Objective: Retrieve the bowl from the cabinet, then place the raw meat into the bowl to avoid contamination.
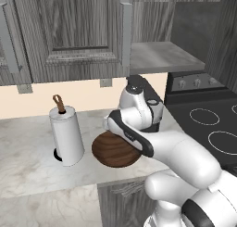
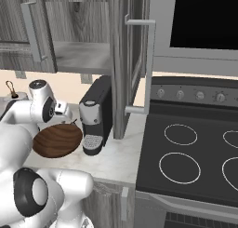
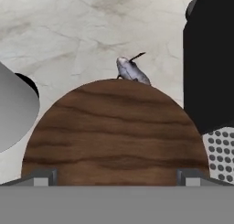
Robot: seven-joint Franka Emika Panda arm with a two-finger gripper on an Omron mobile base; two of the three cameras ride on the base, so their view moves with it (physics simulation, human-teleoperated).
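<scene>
The gripper is standing at its widest, its two tips showing at five and seven o'clock in the hand view over the near rim of the bowl, gripping nothing. The bowl is sitting on the marble counter with its inside bare, while the raw meat is lying on the counter just past its far rim, at twelve o'clock. The cabinet is hanging open above, its shelf bare.

Glossy white rounded arm segments with dark joint bands.
</scene>
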